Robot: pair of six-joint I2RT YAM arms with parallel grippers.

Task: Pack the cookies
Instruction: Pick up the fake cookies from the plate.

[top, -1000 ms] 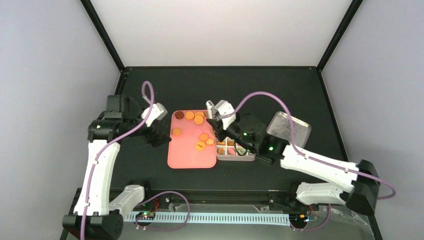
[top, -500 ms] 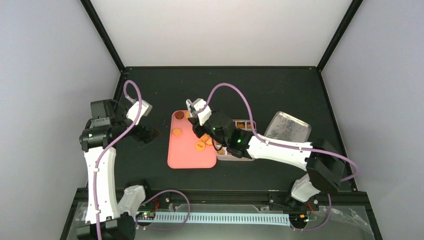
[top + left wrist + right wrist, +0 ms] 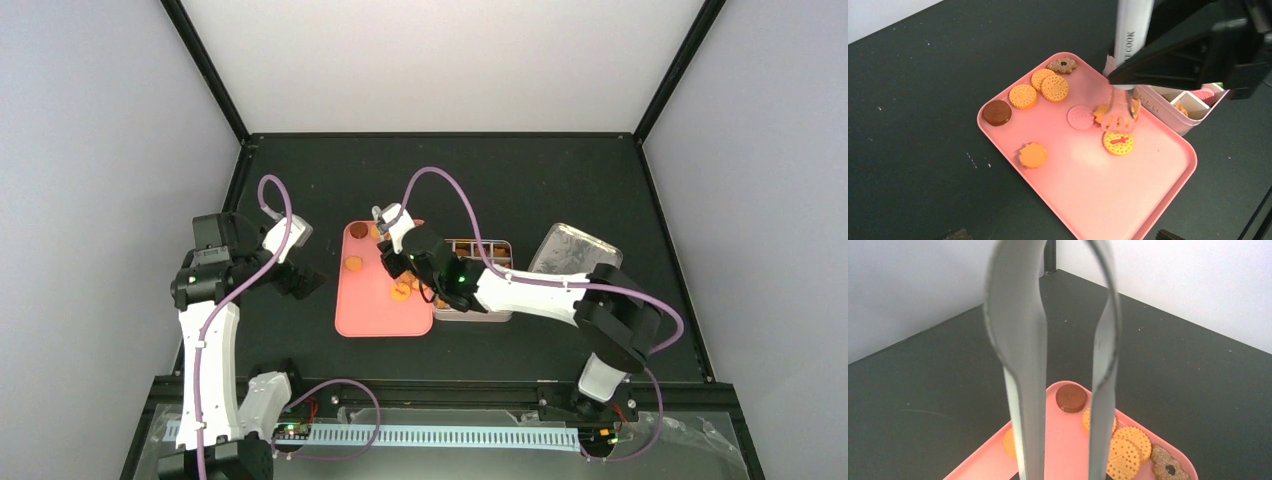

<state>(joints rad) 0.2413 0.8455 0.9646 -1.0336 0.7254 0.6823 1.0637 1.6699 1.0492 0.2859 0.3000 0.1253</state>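
Top external coverage places the left gripper (image 3: 303,283) just off the left edge of the pink tray (image 3: 380,318), drawn slightly further from it than a second ago. In the left wrist view its fingertips (image 3: 955,234) are seen spread wide at the bottom corners, with nothing held. On the tray the cookies (image 3: 1048,86) are scattered: a dark brown one, several orange ones, a pink one and a yellow one marked in red. The right gripper (image 3: 1128,80), clamped on the metal tongs (image 3: 1129,35), has been swung leftward from above the compartmented box (image 3: 1168,106) to the tray. The tong tips are now lowered over an orange cookie (image 3: 1100,113) beside the pink one, with the blades apart; whether it is caught cannot be told. A fresh pick is judged to be starting. Some cookies are already seen in the box, and a metal lid (image 3: 575,255) lies to its right.
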